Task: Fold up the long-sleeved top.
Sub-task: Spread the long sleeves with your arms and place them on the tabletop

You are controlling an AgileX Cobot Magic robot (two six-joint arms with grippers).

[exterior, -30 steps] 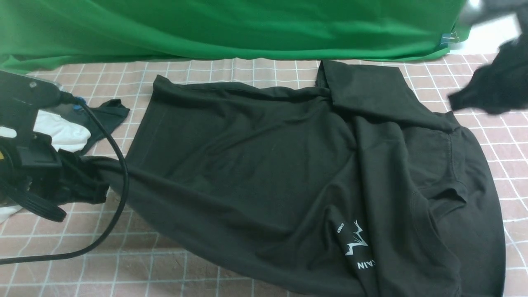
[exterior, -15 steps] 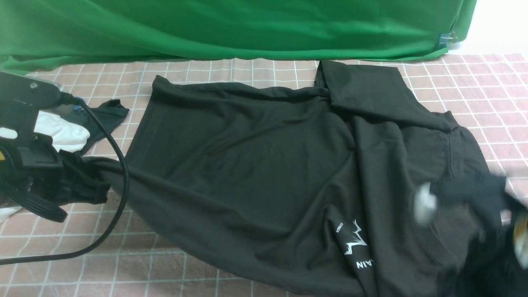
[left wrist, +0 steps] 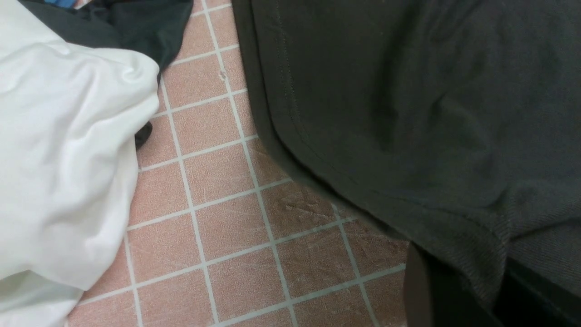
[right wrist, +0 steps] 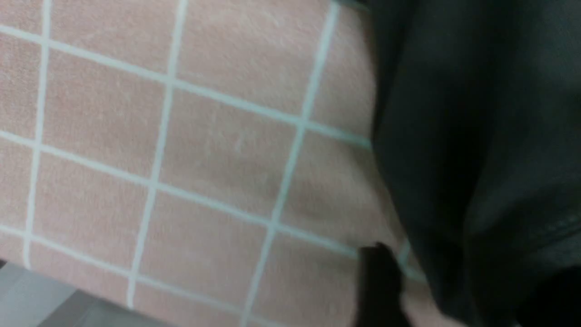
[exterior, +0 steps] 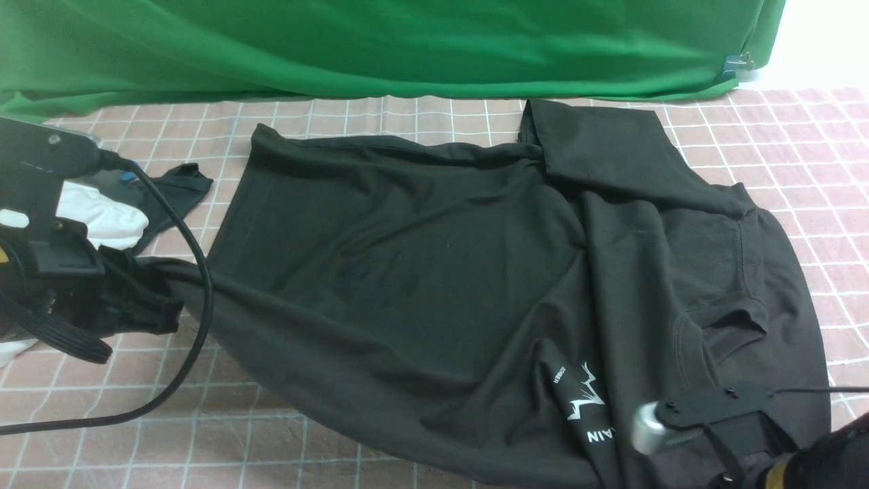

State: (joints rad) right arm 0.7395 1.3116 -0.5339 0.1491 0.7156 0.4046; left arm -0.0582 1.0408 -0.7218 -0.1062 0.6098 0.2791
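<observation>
Front view: a large, plain black, thin-fabric long-sleeved top point(exterior: 434, 272) lay spread and rumpled across the middle of a pink table cover with white grid lines point(exterior: 407, 115); its white printed logo point(exterior: 587, 404) showed near the front edge, and one folded part reached toward the green fabric backdrop point(exterior: 380, 41). At the left, the left gripper point(exterior: 146, 302) was clamped on a corner of the top's hem, the cloth drawn in a ridge toward it; a black cable point(exterior: 200, 305) looped in front of that arm. A white cloth bundle point(exterior: 102, 217) lay beside it, touching a small dark cloth scrap with a blue piece point(exterior: 180, 187); both sat apart from the top. The right gripper point(exterior: 743, 441) sat low over the top's near right part, close to the neckline, largely cut off by the frame.

Left wrist view: the top's stitched hem point(left wrist: 408, 113) ran across the table cover point(left wrist: 218, 227) and passed in between the left gripper's dark fingers point(left wrist: 426, 290), pinched there; the white cloth bundle point(left wrist: 59, 159) filled the other side, the scrap point(left wrist: 136, 22) beyond it.

Right wrist view: the picture was blurred; the top's edge point(right wrist: 476, 136) lay over the table cover point(right wrist: 181, 159); one dark fingertip point(right wrist: 379, 281) showed just beside that edge, perhaps touching it; whether the jaws stood parted or had closed on fabric could not be told.
</observation>
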